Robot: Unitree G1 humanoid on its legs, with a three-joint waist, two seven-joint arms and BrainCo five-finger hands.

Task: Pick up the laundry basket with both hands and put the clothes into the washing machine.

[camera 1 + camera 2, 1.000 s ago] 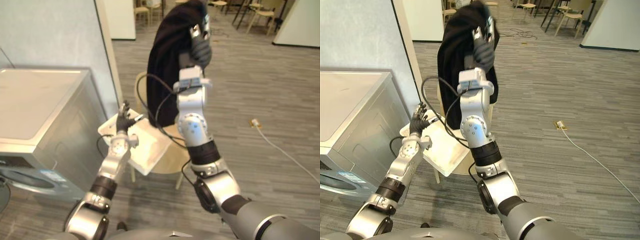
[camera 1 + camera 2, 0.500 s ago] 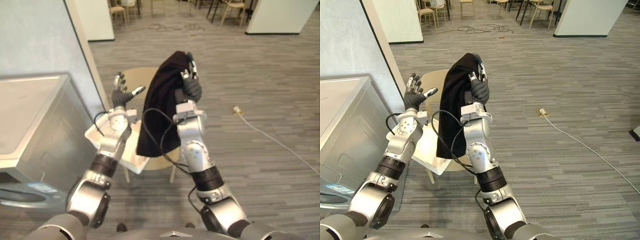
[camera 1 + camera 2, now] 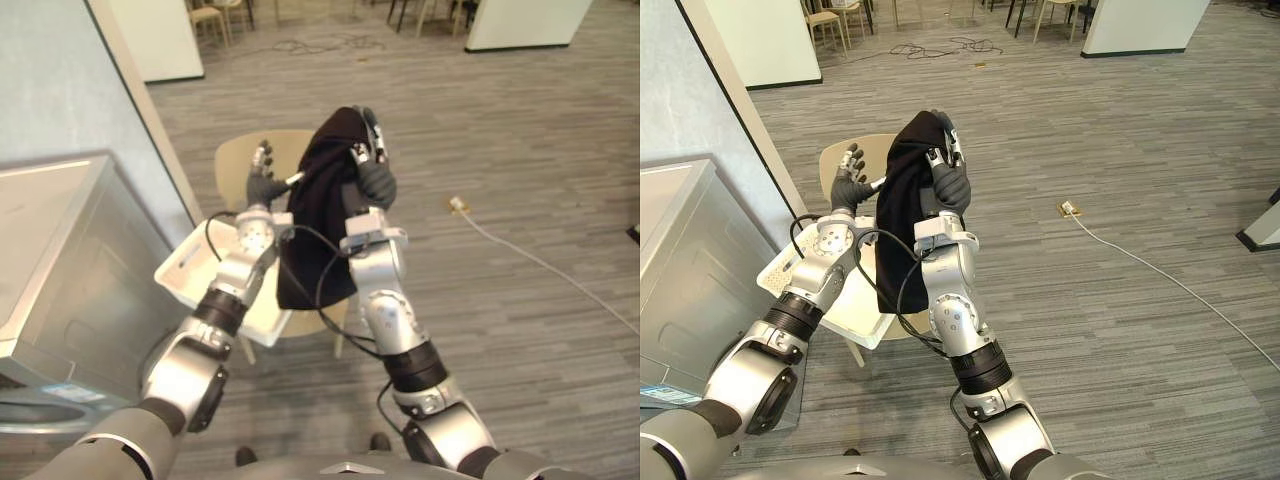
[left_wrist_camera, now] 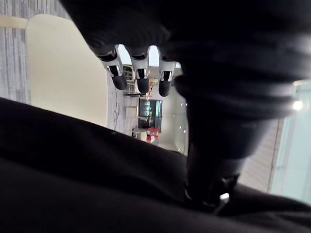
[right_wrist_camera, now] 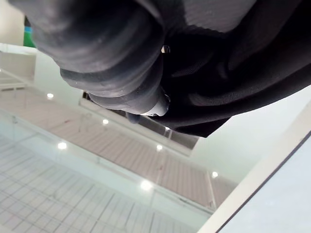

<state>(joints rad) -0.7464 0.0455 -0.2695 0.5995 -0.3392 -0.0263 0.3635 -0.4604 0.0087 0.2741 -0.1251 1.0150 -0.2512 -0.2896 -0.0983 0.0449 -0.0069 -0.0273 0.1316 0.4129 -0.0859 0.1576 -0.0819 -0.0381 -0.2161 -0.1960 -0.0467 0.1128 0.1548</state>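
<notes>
Holding black garment [image 3: 318,232] high above basket [image 3: 185,268], right hand [image 3: 375,182] clamped on it, left hand [image 3: 262,186] spread open, apparently bound for washing machine [image 3: 60,240].

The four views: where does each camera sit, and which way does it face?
Left eye view: head, looking down at dark garment, basket, chair; both arms show.
Right eye view: same scene, slightly aside.
Left wrist view: along the left hand, over garment toward chair.
Right wrist view: past the right hand, up at ceiling.
All share the garment.
</notes>
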